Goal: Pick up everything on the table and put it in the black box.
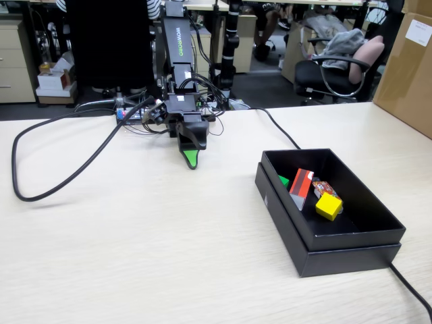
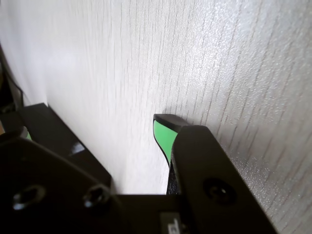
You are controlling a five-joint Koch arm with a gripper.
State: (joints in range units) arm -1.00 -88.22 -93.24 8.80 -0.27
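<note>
Jaws of the arm (image 1: 192,160) point down at the bare counter (image 1: 135,243), holding nothing; only one green tip shows, so I cannot tell how far apart they are. Well to the right in the fixed view, the black box (image 1: 351,251) contains the green cube (image 1: 283,180), the red pack (image 1: 301,188) and the yellow cube (image 1: 329,206).

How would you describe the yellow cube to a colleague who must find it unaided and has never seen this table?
Start at the shallow matte black cardboard box on the right of the light wood-grain table in the fixed view. Inside, the small yellow cube sits nearest the front, beside a small orange patterned packet and a long red pack. It is the only yellow thing, and blocky, not flat.
</note>
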